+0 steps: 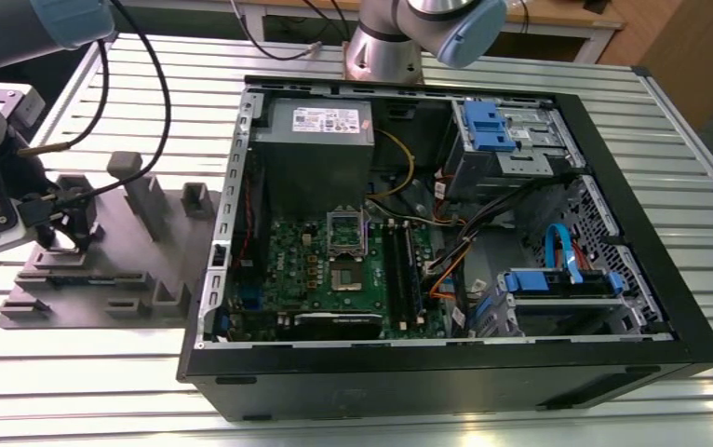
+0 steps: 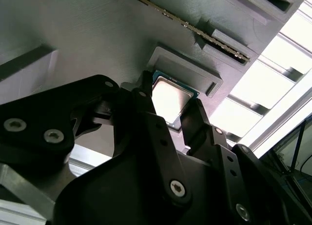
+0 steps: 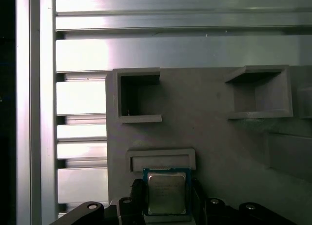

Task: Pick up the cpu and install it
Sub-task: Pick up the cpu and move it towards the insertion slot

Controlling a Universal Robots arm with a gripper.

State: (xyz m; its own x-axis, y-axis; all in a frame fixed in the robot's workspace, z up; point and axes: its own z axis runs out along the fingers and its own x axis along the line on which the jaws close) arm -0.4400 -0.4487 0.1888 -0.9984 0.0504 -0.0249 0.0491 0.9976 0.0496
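In the first wrist view, we see the black metal pincer [image 3: 166, 205] drawn narrow, its two fingers [image 3: 138, 196] set against opposite edges of the small flat silvery-grey cpu [image 3: 166, 192] and clamping it. The chip lies flat between the fingertips with its dull metal lid facing up at the camera and a blue-green rim showing around it. It is close to square, so we cannot name a long axis. Its edges run parallel to the fingers and to the low raised wall [image 3: 161, 159] of the matte grey plastic tray [image 3: 219, 137] just beside it. We cannot tell whether the chip rests on the tray or sits just clear of it. The tray carries square, open-sided pockets [image 3: 139, 98] and lies on a bright ribbed aluminium table [image 3: 146, 49]. In the exterior view, pincer and tray are at the exterior view's left, well apart from the open black computer case [image 1: 456, 372]. Inside the case, a metal-framed socket [image 1: 346, 244] sits on the green motherboard [image 1: 289, 261].
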